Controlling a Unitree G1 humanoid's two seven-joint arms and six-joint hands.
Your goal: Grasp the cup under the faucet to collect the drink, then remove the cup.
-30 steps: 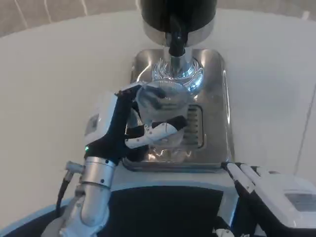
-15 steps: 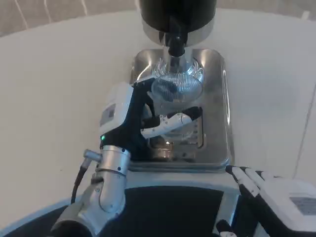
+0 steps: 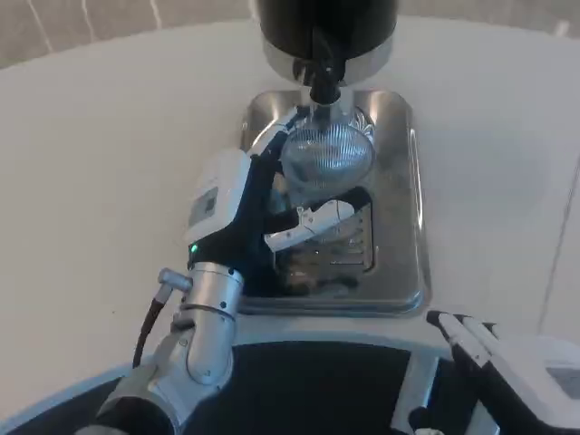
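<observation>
Since the last frame my left hand has been carrying the clear cup farther back, so its mouth is now sitting right beneath the black faucet. I am seeing the fingers wrapping around the cup's side, with the thumb crossing in front of it, but the hand is opening. Cup and hand are hovering over the steel drip tray, above its slotted grate. I am seeing the dispenser's dark body rising behind the faucet. My right hand is waiting at the lower right corner, well apart from the tray, and its fingers are spread open.
</observation>
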